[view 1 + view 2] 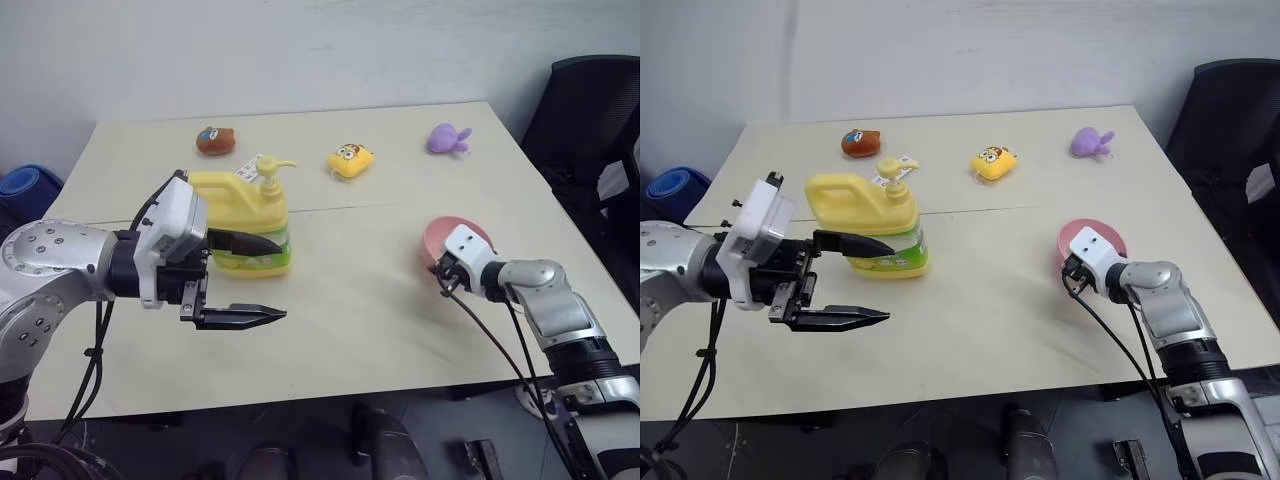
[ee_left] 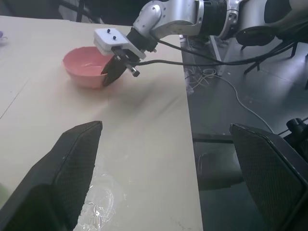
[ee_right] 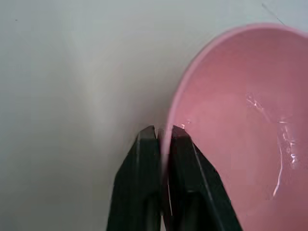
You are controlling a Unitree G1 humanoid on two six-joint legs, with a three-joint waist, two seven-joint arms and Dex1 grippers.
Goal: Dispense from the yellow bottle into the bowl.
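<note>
Pink plastic, smooth and plain: the bowl point(image 3: 240, 125) sits on the pale wooden tabletop point(image 1: 370, 320) toward the robot's right side, about midway between the front and back edges. Its inside looks empty apart from a faint glossy streak, and whether that streak is liquid or only a reflection cannot be told. The right gripper point(image 3: 163, 132) has its two black fingers pinched together on the bowl's rim, one finger outside the wall and one inside, with the thin pink edge caught between them. Well apart from the bowl, toward the robot's left, the yellow bottle point(image 1: 865, 215) stands upright on the tabletop, handle to the left, pump top point(image 1: 272, 168) raised with its spout pointing right, and a green-and-white label low on its body; how full it is cannot be seen through the opaque plastic. The left gripper point(image 1: 245, 280) hovers in front of the bottle with its fingers spread wide and nothing between them, the upper finger crossing the bottle's lower body in the head views. Along the far side of the tabletop lie a brown toy point(image 1: 215, 140), a small yellow toy with a face point(image 1: 350, 160) and a purple toy point(image 1: 448, 138).
</note>
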